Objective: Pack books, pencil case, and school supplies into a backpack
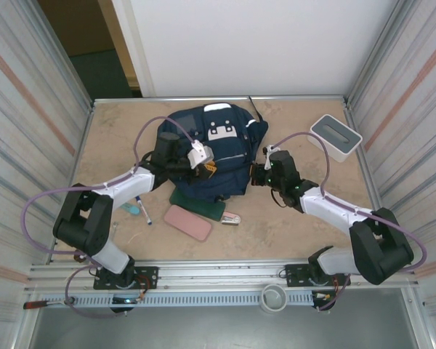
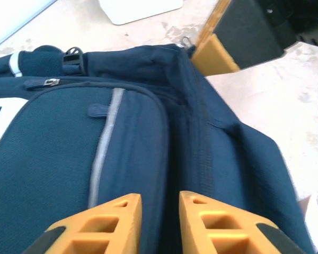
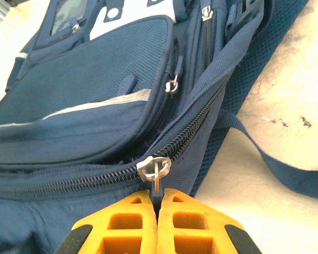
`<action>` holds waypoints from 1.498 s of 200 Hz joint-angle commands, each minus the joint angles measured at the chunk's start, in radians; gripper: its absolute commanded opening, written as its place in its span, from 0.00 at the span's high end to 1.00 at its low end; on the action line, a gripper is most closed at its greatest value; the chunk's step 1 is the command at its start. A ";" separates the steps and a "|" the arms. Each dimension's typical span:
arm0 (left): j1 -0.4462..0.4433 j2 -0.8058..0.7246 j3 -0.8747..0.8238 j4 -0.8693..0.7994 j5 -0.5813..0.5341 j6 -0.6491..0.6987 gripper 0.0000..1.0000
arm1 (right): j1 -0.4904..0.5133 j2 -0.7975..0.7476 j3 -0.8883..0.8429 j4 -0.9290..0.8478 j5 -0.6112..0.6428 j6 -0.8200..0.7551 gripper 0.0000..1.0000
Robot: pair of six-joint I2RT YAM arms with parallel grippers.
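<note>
The navy backpack point(image 1: 212, 149) lies flat in the middle of the table. My right gripper point(image 3: 158, 198) is shut on the pull tab of the silver zipper slider point(image 3: 153, 168) at the backpack's right side point(image 1: 258, 174). My left gripper point(image 2: 160, 197) hovers over the backpack's front panel point(image 2: 69, 174), its jaws a little apart with nothing held. In front of the backpack lie a dark flat book point(image 1: 196, 204), the pink pencil case point(image 1: 188, 222), a pink-and-silver stapler point(image 1: 231, 218) and a blue-capped pen point(image 1: 142, 209).
A white box with a grey top point(image 1: 336, 136) stands at the back right. A small teal item point(image 1: 129, 209) lies beside the pen. Metal walls close in both sides, and a backpack strap point(image 3: 286, 169) trails over the table on the right.
</note>
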 commanded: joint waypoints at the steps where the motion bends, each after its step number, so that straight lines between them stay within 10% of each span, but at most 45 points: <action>1: -0.041 -0.040 0.024 -0.014 -0.091 0.053 0.62 | 0.020 -0.002 0.059 0.036 0.018 0.015 1.00; 93: -0.238 0.114 0.201 -0.091 -0.260 0.105 0.46 | 0.072 -0.028 0.096 0.045 0.016 0.044 1.00; 166: -0.182 0.104 0.226 -0.173 -0.115 0.092 1.00 | 0.048 -0.065 0.054 0.012 0.079 -0.004 1.00; 221: -0.049 -0.091 0.066 -0.056 0.028 0.006 1.00 | -0.038 -0.028 0.020 0.013 0.062 0.014 1.00; 299: -0.028 -0.118 -0.040 -0.067 -0.053 0.007 0.92 | 0.024 0.037 0.056 0.082 0.034 0.022 1.00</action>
